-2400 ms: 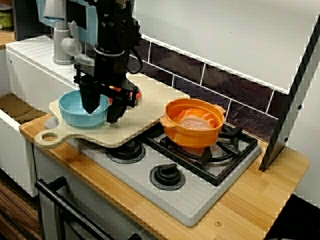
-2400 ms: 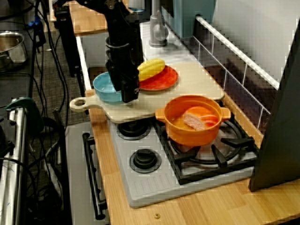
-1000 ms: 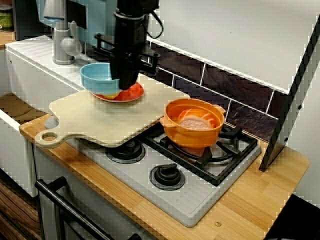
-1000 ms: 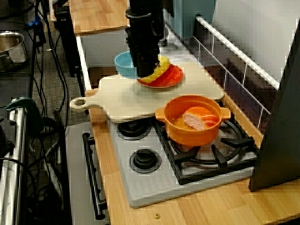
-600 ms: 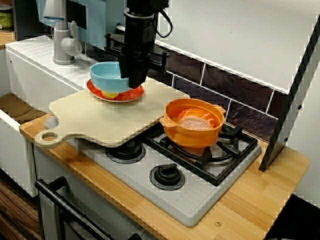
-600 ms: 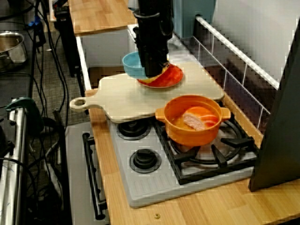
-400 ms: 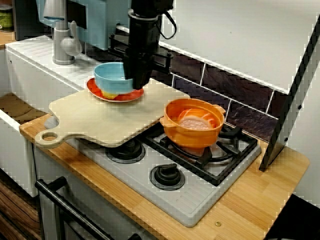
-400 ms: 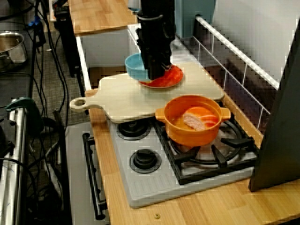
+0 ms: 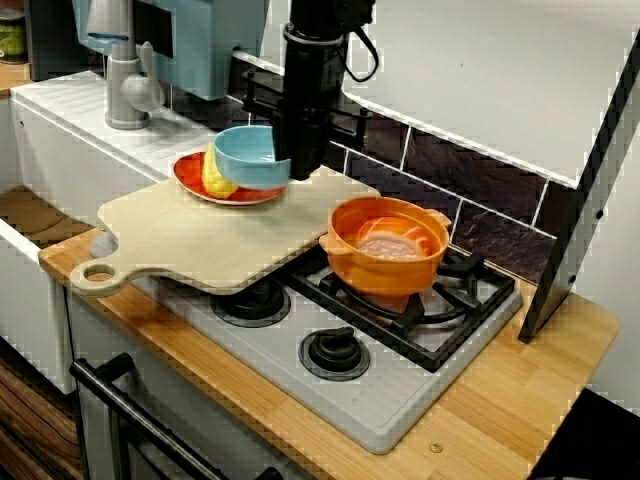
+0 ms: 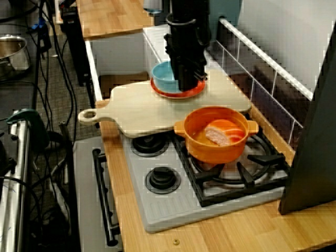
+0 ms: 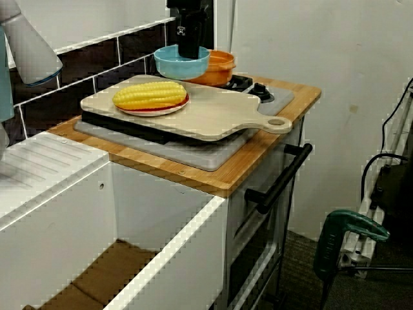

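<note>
just below and beside the claw [image 9: 298, 172], a red plate [image 9: 186, 169] bearing a yellow corn cob [image 9: 213, 176] is seen on a wooden cutting board [image 9: 200, 245]. near the claw's other side, lower down, an orange pot [image 9: 385, 266] is set on a black grate [image 9: 470, 290]. a grey tap [image 9: 125, 85] is placed well apart.

Hand [image 9: 298, 168] clamps rim of blue bowl [image 9: 248, 157]. Bowl beside hand, over red plate [image 9: 192, 176] bearing yellow corn [image 9: 213, 172]. Cutting board [image 9: 200, 245] beneath hand. Orange pot [image 9: 388, 245] near hand, on stove [image 9: 400, 385].
</note>
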Tool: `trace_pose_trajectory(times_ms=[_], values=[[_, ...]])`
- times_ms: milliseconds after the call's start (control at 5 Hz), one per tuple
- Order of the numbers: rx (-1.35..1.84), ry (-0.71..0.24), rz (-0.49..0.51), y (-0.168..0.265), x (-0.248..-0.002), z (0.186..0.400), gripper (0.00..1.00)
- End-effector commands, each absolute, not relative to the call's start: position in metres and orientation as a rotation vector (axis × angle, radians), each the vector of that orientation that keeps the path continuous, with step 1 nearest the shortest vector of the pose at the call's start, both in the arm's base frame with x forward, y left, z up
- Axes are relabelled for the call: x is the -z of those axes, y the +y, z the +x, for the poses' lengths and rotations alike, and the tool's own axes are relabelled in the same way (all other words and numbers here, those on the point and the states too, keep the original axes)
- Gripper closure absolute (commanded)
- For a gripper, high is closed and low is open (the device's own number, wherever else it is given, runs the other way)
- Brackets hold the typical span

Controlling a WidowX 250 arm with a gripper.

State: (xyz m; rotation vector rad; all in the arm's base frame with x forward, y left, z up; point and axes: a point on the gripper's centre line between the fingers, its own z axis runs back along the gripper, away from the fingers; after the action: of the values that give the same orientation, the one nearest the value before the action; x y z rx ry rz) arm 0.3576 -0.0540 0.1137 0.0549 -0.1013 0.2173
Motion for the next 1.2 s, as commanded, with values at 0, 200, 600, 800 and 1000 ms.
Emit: trace_pose_trajectory(times_ms=[0,200,600,800,1000], values=[[-0.221,-0.152,0.04,-0.059,-0.129,0.375,1.0],[-0.242,-0.164,0.037,-0.063,-0.124,0.385,1.0],[-0.272,-0.167,0.051,-0.066,-0.115,0.408,1.0],[-0.276,-0.164,0.054,-0.066,-0.114,0.414,1.0],[-0.295,-0.164,0.051,-0.062,-0.116,0.416,1.0]])
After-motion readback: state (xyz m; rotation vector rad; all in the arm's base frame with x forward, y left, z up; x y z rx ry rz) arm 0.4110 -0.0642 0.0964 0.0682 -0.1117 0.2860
